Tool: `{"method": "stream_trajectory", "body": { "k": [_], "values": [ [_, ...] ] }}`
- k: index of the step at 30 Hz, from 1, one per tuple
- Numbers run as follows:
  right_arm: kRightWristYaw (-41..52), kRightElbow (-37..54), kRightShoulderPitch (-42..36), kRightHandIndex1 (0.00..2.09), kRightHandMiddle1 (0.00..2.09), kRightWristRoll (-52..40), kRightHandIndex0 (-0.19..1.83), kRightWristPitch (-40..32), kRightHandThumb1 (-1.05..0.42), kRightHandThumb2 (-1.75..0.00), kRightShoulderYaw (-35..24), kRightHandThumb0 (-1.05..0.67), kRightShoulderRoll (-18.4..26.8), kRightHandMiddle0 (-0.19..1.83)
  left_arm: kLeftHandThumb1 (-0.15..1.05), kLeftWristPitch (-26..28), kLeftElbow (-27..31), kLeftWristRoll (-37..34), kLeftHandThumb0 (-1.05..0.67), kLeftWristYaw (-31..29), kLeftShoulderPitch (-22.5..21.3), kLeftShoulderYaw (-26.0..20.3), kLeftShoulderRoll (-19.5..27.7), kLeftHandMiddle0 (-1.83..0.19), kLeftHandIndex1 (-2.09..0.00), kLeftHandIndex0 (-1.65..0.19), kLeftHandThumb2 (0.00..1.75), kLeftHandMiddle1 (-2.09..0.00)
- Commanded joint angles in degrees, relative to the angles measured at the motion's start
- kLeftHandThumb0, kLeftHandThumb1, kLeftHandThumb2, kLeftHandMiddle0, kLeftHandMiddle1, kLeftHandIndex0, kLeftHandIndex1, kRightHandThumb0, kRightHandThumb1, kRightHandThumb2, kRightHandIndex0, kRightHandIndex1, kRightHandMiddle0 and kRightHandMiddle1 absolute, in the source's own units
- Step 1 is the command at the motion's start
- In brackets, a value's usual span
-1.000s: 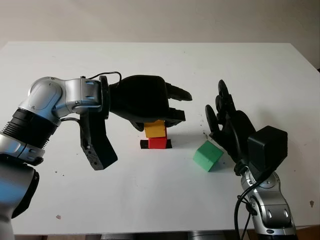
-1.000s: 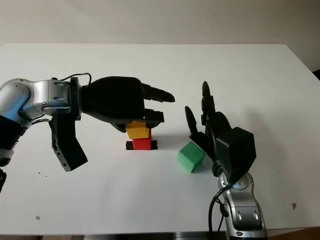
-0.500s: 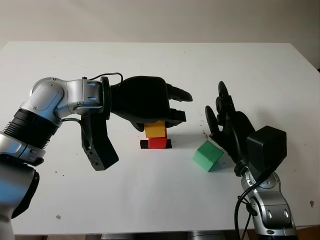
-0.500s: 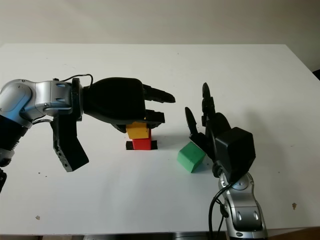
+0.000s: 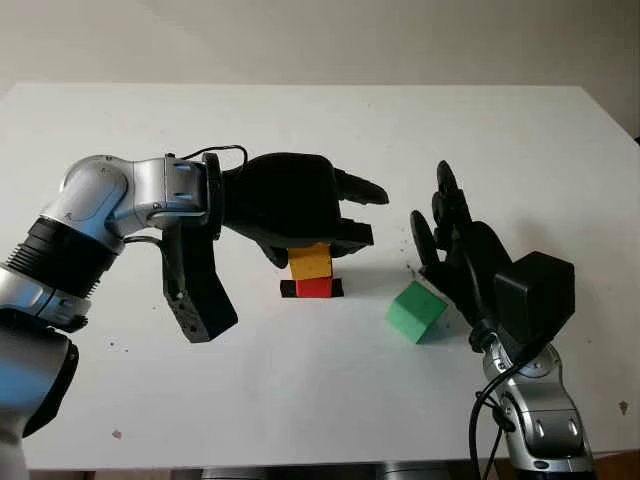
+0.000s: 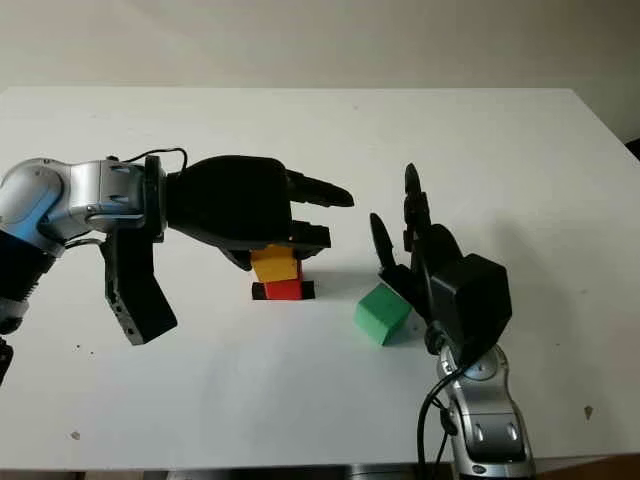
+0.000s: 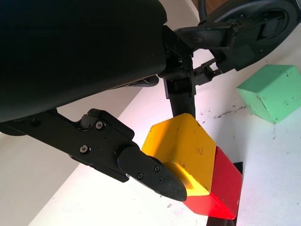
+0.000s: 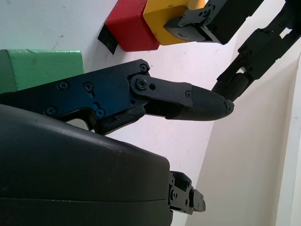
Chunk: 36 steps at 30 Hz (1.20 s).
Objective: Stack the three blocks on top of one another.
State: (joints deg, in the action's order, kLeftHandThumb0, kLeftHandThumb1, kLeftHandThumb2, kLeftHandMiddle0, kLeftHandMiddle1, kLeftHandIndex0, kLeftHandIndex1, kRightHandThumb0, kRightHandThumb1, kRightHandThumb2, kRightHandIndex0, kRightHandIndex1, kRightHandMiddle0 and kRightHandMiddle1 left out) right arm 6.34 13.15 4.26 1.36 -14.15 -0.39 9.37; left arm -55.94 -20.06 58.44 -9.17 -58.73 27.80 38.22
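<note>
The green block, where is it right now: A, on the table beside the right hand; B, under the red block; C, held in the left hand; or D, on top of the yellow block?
A: the green block sits on the table next to the right hand, apart from the yellow block stacked on the red block.

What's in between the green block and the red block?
Nothing but bare white table. In the eye views the green block sits apart from the red block, which carries the yellow block held by the left hand.
</note>
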Motion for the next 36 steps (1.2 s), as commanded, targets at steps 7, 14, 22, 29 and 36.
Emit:
{"method": "stream_trajectory", "body": {
  "k": [7, 14, 22, 29, 36],
  "values": [
    [0.46, 0.98, -0.19, 0.04, 0.05, -0.4, -0.19, -0.02, -1.05, -0.58, -0.35, -0.71, 0.18, -0.17, 0.95, -0.27, 0.11, 2.85, -0.48, 3.5, 0.08, 0.78, 0.87, -0.19, -1.35, -0.21, 0.06, -0.03],
    [0.23, 1.11, -0.01, 0.04, 0.05, -0.04, -0.19, -0.51, -1.05, -0.59, -0.19, -0.71, -0.03, -0.17, 0.92, 0.02, -0.2, 2.58, -0.39, 3.76, 0.16, 0.78, 1.13, -0.12, -0.22, -0.17, 0.05, -0.04],
    [0.58, -0.08, 0.36, 0.04, 0.05, -0.18, -0.19, 0.64, -1.05, -0.59, -0.31, -0.72, 0.18, -0.18, 0.9, 1.06, 0.01, 3.54, -0.48, 4.32, -0.48, 0.88, 1.58, -0.06, -0.05, 0.02, 0.05, -0.03],
    [0.67, -0.41, 0.56, 0.04, 0.05, -0.41, -0.19, 1.21, -1.05, -0.59, -0.41, -0.71, 0.08, -0.17, 0.89, 2.08, 1.93, 2.92, -0.49, 1.67, -0.13, 0.44, 2.59, 0.0, -0.04, 0.07, 0.05, -0.03],
    [0.72, -1.05, 1.01, 0.04, 0.05, -0.69, -0.19, 1.76, -1.05, -0.59, -0.36, -0.71, -0.03, -0.17, 0.91, 4.25, 5.09, -0.6, -0.62, -4.45, 0.5, -1.19, 4.77, 0.09, 0.0, 0.19, 0.06, -0.03]
  ]
}}
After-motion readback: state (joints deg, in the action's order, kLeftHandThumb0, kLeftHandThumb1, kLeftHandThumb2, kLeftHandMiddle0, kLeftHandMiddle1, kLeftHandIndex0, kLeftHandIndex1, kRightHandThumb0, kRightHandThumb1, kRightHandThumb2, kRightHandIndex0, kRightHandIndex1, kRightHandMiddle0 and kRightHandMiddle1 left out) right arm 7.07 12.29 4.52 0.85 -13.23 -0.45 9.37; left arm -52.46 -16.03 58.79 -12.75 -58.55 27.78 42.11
